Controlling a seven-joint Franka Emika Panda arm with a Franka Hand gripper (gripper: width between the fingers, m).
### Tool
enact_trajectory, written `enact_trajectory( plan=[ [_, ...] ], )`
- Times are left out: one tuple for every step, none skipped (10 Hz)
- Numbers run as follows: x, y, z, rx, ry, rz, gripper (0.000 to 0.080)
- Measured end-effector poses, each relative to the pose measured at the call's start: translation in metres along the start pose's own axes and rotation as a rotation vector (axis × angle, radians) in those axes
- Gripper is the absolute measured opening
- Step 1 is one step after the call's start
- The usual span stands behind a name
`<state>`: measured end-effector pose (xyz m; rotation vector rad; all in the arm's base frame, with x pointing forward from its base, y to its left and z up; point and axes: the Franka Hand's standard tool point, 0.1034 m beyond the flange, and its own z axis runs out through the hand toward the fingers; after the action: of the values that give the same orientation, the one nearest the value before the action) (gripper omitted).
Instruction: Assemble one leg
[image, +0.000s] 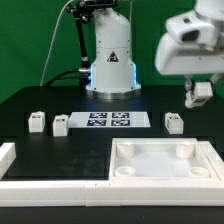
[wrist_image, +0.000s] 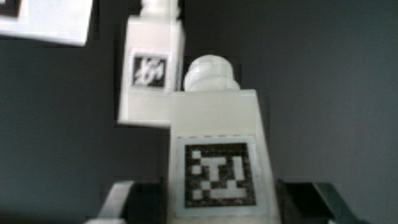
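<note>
My gripper is shut on a white leg and holds it in the air at the exterior view's right, above the table. In the wrist view the held leg stands between the two fingers, its tag facing the camera and a rounded peg at its far end. Another leg lies on the table below and also shows in the wrist view. Two more legs lie at the exterior view's left. The large white tray-like piece with corner sockets lies in front.
The marker board lies mid-table in front of the robot base; its corner shows in the wrist view. A white rim runs along the front left edge.
</note>
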<state>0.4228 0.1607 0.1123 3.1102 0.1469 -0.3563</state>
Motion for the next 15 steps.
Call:
enact_trajectory(
  plan=[
    [0.000,0.014,-0.007,0.006,0.075,0.028,0.0290],
    [0.005,0.020,-0.020,-0.005,0.181,0.008,0.0290],
    [0.007,0.020,-0.024,-0.015,0.244,-0.025,0.0290],
    [0.012,0.017,-0.024,0.001,0.321,-0.022,0.0290],
    [0.012,0.014,-0.023,0.017,0.386,-0.025,0.0290],
    [0.013,0.009,-0.024,0.041,0.478,-0.032,0.0290],
    [0.020,0.008,-0.030,0.055,0.576,-0.103,0.0290],
    [0.032,0.026,-0.043,0.030,0.635,-0.171,0.0290],
    [0.053,0.038,-0.048,0.005,0.647,-0.215,0.0290],
    [0.079,0.042,-0.057,-0.018,0.672,-0.279,0.0291],
    [0.097,0.049,-0.061,-0.043,0.689,-0.336,0.0291],
    [0.108,0.057,-0.063,-0.061,0.697,-0.367,0.0291],
    [0.106,0.054,-0.061,-0.054,0.693,-0.357,0.0291],
    [0.106,0.054,-0.061,-0.053,0.692,-0.354,0.0291],
    [0.106,0.055,-0.061,-0.053,0.691,-0.352,0.0291]
  ],
)
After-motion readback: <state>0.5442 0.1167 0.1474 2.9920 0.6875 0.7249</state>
